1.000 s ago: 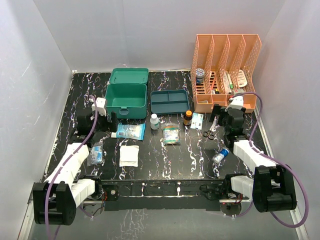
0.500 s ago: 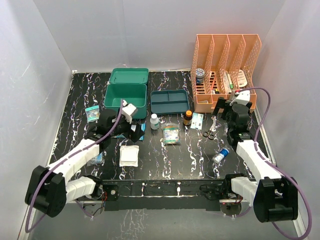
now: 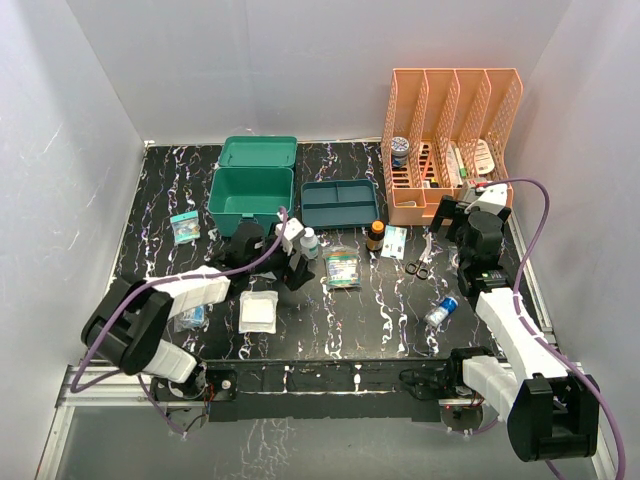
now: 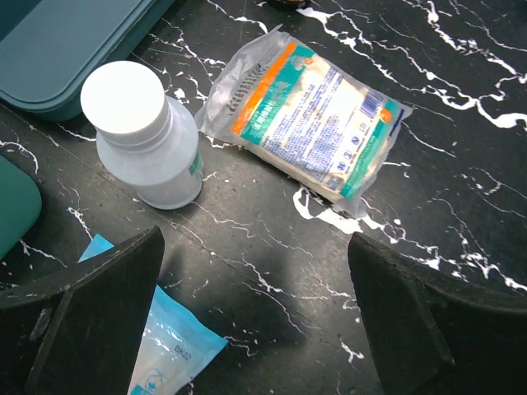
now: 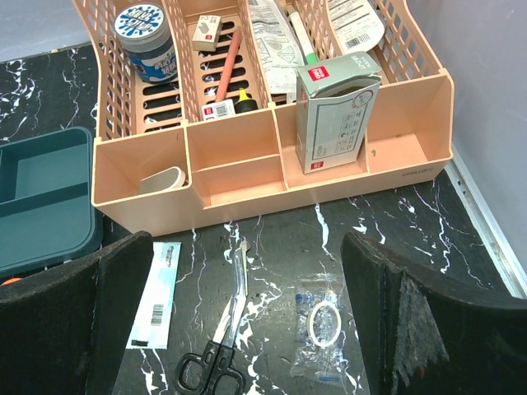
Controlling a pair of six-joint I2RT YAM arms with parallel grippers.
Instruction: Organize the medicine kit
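The green medicine kit (image 3: 252, 195) sits open at the far left of the surface (image 3: 400, 300). My left jaws hang released beside a white bottle (image 4: 144, 136); my right jaws, released too, hover above scissors (image 5: 218, 354).

— How is the left arm (image 3: 190, 290) placed?
— It runs low from its near-left base and folds rightward toward the middle. The left gripper (image 3: 297, 262) points rightward, its dark fingers (image 4: 90, 313) spread wide and gripping nothing.
— And the right arm (image 3: 505, 320)?
— It reaches from the near-right base toward the far right, its forearm angled upward. The right gripper (image 3: 448, 212) points nearly level toward the back, jaws fully apart and empty.
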